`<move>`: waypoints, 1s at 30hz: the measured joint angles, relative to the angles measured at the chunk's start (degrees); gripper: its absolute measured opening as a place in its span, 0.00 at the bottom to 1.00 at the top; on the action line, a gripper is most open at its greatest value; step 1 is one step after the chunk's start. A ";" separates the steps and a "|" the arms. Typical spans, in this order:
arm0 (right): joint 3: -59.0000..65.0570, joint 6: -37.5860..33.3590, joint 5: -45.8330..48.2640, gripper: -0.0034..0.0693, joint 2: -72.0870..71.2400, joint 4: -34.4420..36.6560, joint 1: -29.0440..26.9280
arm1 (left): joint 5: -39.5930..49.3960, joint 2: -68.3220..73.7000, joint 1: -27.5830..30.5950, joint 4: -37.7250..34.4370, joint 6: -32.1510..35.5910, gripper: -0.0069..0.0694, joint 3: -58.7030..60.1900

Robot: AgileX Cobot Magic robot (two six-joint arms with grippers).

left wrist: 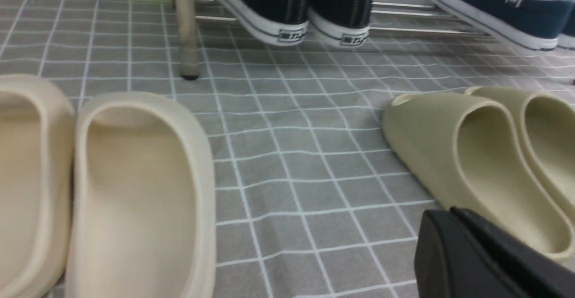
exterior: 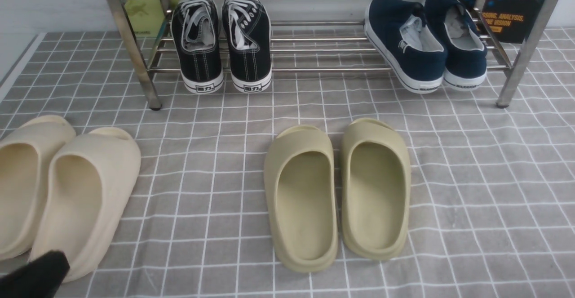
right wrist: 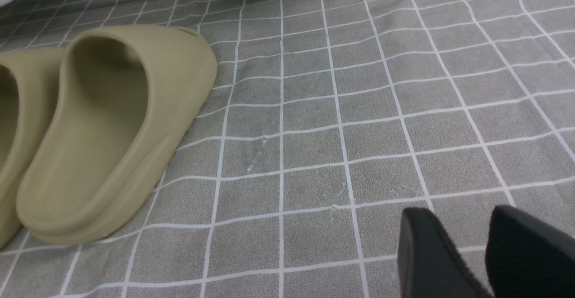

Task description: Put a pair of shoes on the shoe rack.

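Eight shoes show, in four kinds: two black sneakers (exterior: 222, 46), two navy slip-ons (exterior: 424, 42), two olive slides (exterior: 337, 190) and two cream slides (exterior: 63, 185). The black sneakers stand side by side on the lowest bar shelf of the shoe rack (exterior: 130, 51), toward its left end, long axes running front to back, heels toward the camera and overhanging the front bar, toes pointing away. The navy slip-ons share that shelf at its right end, angled. Both pairs of slides lie on the grey checked cloth (exterior: 494, 176) in front. The left pincer (left wrist: 467, 244) is closed and empty; the right pincer (right wrist: 487, 253) stands spread, gripping nothing.
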 joint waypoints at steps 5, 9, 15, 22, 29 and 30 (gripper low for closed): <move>0.00 0.00 0.06 0.38 -0.07 0.00 0.00 | -1.21 -2.35 6.56 -0.05 -1.48 0.07 8.23; 0.00 0.00 0.06 0.38 -0.07 0.00 -0.05 | 0.15 -2.35 7.18 0.01 -1.38 0.07 9.43; 0.00 0.00 0.06 0.38 -0.07 0.00 -0.04 | 0.67 -2.35 7.20 0.01 -0.68 0.07 9.55; 0.00 0.00 0.06 0.38 -0.07 0.00 -0.04 | 0.18 -2.35 7.20 -0.04 -0.64 0.07 9.55; 0.00 0.00 0.06 0.38 -0.07 0.00 -0.04 | -0.01 -2.35 7.20 -0.04 -0.64 0.07 9.55; 0.00 0.00 0.06 0.38 -0.07 0.00 -0.04 | -0.07 -2.35 7.20 -0.04 -0.64 0.07 9.55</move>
